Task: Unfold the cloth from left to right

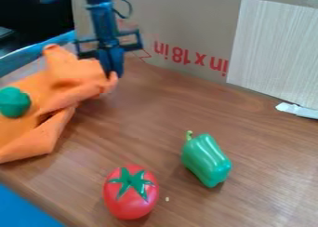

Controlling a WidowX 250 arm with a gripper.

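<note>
Saw a brown wooden table (155, 110) stretching right across the frame, and had a big cardboard sheet (180, 26) propped along the top, printed in red. Then over to the left side: found the orange cloth (31, 128), bunched and folded on the table, with a raised peak at upper left. Spotted a pale, wood-grained panel (273, 49) against the cardboard at upper right. Back to upper left, followed the black arm (102, 16) down to the gripper (114, 75), and caught the fingers together, clamped on the right edge of the cloth! Down front, picked out a red tomato (127, 203) at lower centre-left, then a green pepper (208, 163) lying to the right. Noted a rounded green thing (14, 102) on the cloth at far left, and a white scrap (297, 110) by the right edge.
</note>
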